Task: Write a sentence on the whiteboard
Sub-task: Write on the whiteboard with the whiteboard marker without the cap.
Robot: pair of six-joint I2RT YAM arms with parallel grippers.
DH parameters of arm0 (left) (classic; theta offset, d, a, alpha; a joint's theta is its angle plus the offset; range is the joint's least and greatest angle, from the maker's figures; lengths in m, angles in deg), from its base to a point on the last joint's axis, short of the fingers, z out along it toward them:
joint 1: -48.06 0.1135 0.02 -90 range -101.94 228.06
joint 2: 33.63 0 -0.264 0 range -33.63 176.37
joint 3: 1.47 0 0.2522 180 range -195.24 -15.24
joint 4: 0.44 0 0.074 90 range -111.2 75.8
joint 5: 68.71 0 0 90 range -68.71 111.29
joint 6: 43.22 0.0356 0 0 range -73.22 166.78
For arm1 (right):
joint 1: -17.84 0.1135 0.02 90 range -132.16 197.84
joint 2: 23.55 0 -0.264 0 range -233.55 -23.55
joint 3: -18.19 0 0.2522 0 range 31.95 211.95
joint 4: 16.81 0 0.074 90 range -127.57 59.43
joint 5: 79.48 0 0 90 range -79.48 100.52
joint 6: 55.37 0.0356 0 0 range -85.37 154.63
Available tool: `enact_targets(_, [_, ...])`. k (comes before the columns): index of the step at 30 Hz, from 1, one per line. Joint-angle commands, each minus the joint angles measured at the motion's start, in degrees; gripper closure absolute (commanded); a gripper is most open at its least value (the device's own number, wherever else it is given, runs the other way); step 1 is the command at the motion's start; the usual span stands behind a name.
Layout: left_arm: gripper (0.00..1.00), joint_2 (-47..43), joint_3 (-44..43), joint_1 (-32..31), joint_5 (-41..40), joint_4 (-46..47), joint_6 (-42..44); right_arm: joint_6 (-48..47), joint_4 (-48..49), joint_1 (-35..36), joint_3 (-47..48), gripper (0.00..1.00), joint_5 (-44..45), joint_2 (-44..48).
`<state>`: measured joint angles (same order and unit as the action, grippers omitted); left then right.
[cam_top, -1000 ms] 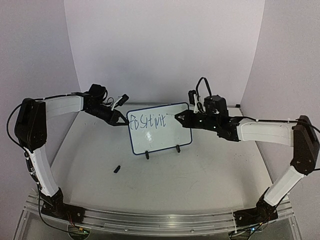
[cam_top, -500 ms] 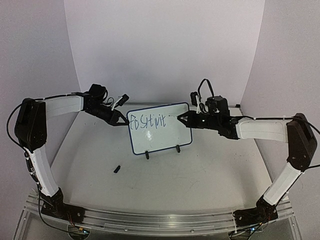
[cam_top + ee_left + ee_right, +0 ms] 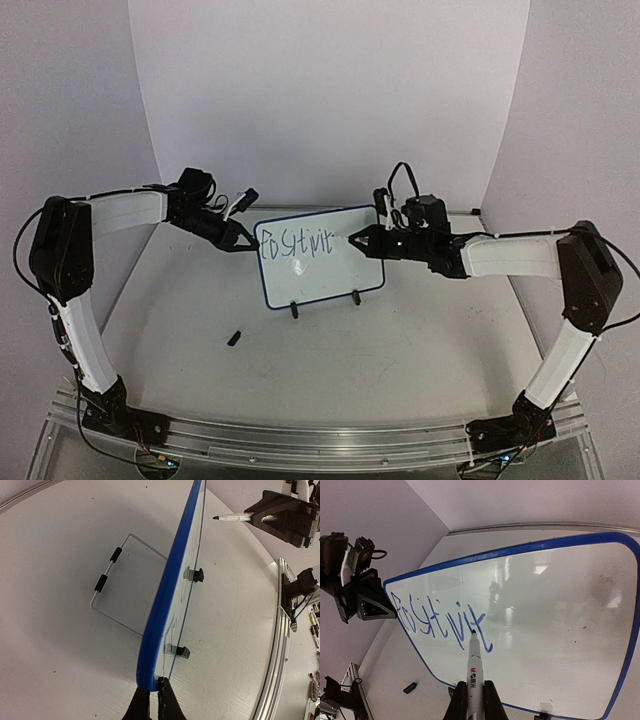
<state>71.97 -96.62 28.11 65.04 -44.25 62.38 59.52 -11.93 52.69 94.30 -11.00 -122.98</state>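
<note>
While the left gripper [image 3: 247, 246] stays clamped on the left edge of the whiteboard [image 3: 322, 275], the right arm has folded inward over the last second. Its elbow is drawn left, and the right gripper [image 3: 352, 240] has been carried slightly further across the board face. Its fingers are closed around a marker [image 3: 474, 666], tip forward.

- The sentence [image 3: 440, 622] looks unchanged across that second. It reads roughly "Positivit", in blue, on the upper left of the board.
- The marker tip sits just beside the last stroke. Whether it touches the face cannot be told; the left wrist view suggests a slight gap.
- Judgement: the right arm is repositioning for the next letter. The first word is unfinished and the rest unwritten, so the task is perhaps a third done.

Surface: the board stands upright toward the back middle of the white, scuffed table [image 3: 420, 350]. It rests on two black clip feet [image 3: 294, 310], with a wire stand [image 3: 112, 587] behind it. A small dark cap-like piece [image 3: 233, 338] lies well apart, front left of the board. A metal rail [image 3: 300, 435] runs along the near edge.

Room: a pale curved backdrop [image 3: 330, 100] stands behind.
</note>
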Motion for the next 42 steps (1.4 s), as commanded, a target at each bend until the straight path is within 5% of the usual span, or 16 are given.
enact_targets(1, [1.0, -1.22, -1.5, -0.54, -2.87, -0.85, 2.94, 0.04, 2.58, 0.13, 2.82, 1.0, 0.47, -1.45])
enact_targets(42, [1.0, -1.28, -1.59, -0.53, -2.91, -0.97, 3.01, 1.92, 1.46, 0.17, 0.5, 1.0, 5.83, 2.8])
